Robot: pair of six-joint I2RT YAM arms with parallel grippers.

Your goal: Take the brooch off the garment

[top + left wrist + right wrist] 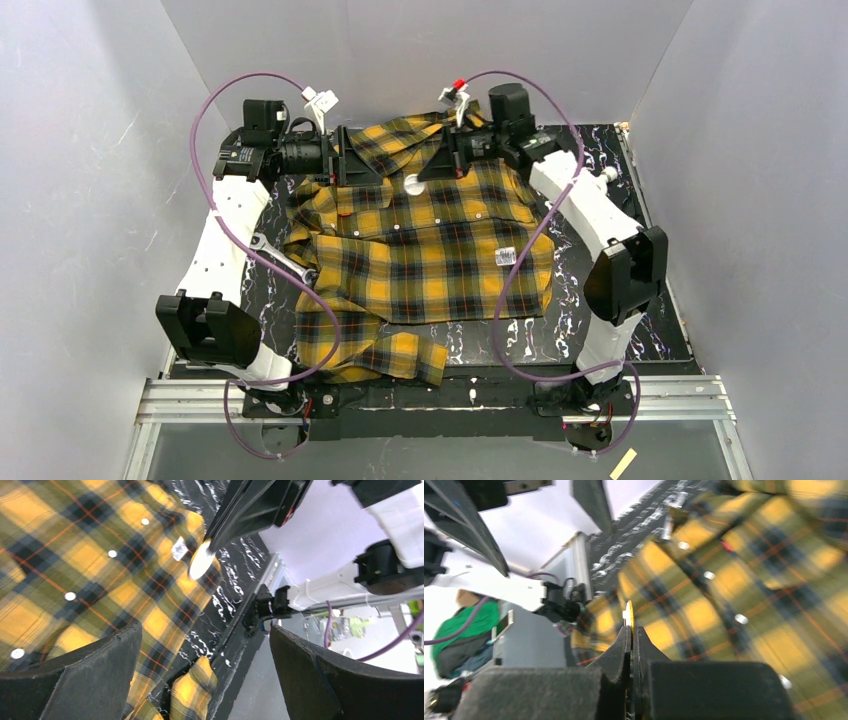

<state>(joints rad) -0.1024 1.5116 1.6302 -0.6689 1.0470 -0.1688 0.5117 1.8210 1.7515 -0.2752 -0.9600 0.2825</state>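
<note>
Yellow-and-black plaid flannel shirt (430, 250) lying on black marbled desk (665, 335), pale walls (90, 150) enclosing.
Right jaws are pinching a tiny cream-white brooch (412, 184) (left jaws gaping wide).

Robotics lab test cell, plain white enclosure walls (90, 150), aluminium rail frame (680, 398), black marbled tabletop (470, 340)

A silver wrench (281, 257) lies on the black marbled tabletop (465, 341).
</note>
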